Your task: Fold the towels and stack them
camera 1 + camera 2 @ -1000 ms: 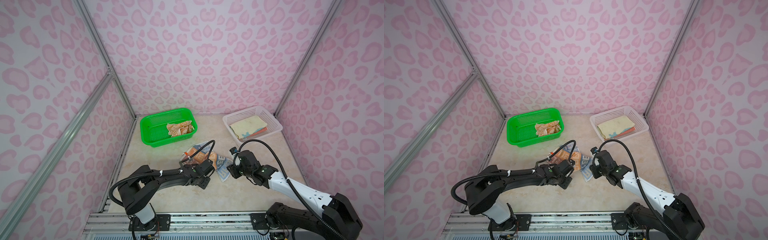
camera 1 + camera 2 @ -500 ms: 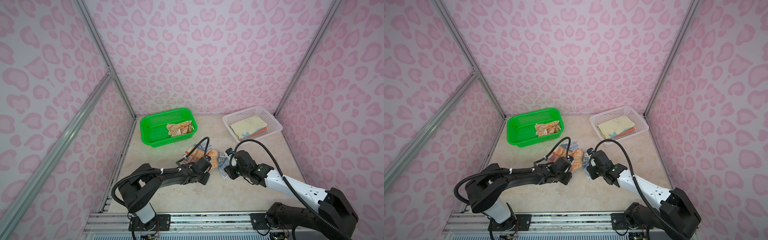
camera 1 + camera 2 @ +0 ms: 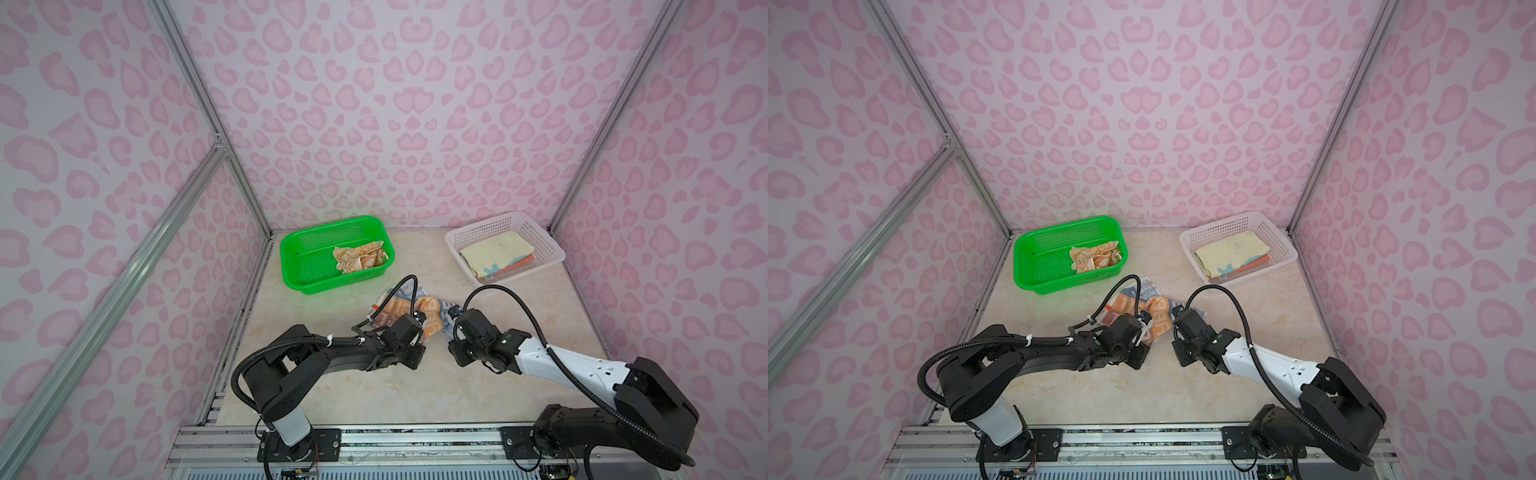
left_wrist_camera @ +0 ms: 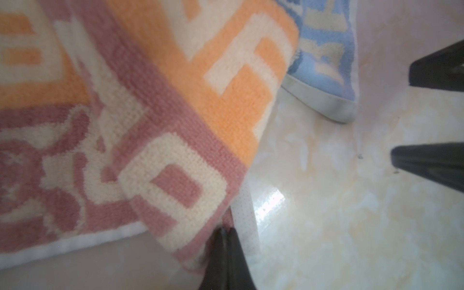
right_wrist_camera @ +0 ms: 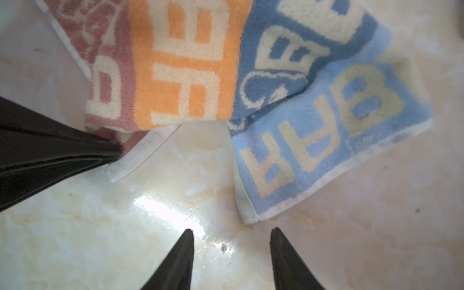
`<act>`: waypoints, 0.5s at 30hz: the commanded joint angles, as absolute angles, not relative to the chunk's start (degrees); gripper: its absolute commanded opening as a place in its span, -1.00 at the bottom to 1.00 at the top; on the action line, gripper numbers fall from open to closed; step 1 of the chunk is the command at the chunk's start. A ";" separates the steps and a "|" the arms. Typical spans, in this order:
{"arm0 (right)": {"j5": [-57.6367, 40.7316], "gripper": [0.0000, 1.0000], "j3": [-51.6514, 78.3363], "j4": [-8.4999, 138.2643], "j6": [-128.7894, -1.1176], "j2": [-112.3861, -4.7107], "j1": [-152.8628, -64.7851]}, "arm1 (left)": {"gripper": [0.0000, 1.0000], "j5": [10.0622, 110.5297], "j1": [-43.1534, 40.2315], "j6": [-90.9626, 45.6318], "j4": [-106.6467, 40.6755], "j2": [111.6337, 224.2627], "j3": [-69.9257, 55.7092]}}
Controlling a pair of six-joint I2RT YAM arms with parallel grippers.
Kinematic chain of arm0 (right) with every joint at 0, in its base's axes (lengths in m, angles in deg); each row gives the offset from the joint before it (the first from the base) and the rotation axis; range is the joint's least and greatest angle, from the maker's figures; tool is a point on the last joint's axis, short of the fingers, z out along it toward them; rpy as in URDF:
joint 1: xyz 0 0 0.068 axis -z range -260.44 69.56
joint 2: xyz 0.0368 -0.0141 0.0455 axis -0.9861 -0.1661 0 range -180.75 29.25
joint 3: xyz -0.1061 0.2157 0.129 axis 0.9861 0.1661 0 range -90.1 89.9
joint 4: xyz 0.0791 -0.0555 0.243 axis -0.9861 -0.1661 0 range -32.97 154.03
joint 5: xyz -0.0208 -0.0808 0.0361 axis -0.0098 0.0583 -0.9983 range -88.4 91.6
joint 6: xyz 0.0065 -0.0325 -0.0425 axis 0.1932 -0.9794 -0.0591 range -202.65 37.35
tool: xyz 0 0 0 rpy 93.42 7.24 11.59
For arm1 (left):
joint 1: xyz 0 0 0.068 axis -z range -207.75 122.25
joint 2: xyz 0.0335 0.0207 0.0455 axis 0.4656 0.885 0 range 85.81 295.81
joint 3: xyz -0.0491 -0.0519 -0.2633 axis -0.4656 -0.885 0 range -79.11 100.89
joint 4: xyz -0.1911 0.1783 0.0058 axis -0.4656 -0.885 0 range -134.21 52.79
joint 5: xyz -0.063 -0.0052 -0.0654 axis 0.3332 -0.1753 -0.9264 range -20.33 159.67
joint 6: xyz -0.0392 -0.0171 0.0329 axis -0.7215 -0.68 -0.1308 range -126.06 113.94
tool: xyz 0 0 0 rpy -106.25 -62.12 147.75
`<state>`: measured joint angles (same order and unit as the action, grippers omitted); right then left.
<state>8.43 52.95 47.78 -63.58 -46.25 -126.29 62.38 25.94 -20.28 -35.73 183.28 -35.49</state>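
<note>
Striped towel (image 5: 185, 75) crumpled at bench (image 3: 374, 386) centre. L tool (image 4: 226, 230) pinched shut on its pink corner. R tool (image 5: 231, 232) jaws apart, beside blue corner. Green basket (image 3: 299, 266) w/ orange towel (image 3: 359, 259) behind; white basket (image 3: 548, 249) w/ folded stack (image 3: 494, 251) back-right.

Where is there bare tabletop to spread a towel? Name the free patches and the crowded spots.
Free: the near strip of tabletop along the front rail; the gap between the green basket and white basket; the patch before the white basket. Crowded: the middle, where the striped towel lies, left gripper shut on its corner, right gripper open beside it.
</note>
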 commanded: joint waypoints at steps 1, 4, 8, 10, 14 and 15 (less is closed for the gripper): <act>10.89 0.00 53.06 49.49 -62.38 -48.10 -126.32 | -0.93 60.61 26.04 -19.17 -49.81 184.07 -36.80; 10.65 -0.01 52.42 51.01 -62.53 -50.34 -126.32 | -0.93 60.83 26.04 -18.68 -50.12 183.84 -36.76; 12.62 -0.05 51.40 51.55 -61.98 -54.05 -126.26 | -0.93 61.38 26.04 -18.19 -50.72 183.39 -36.68; 12.69 -0.11 51.07 52.21 -61.72 -55.83 -126.02 | -0.93 61.57 26.04 -18.09 -50.91 183.03 -36.73; 13.13 -0.30 50.76 51.84 -60.46 -59.07 -125.71 | -0.93 62.26 26.04 -17.68 -51.45 182.03 -36.90; 13.24 -0.41 50.91 51.97 -60.20 -59.41 -125.62 | -0.93 62.36 26.04 -17.66 -51.53 181.83 -36.96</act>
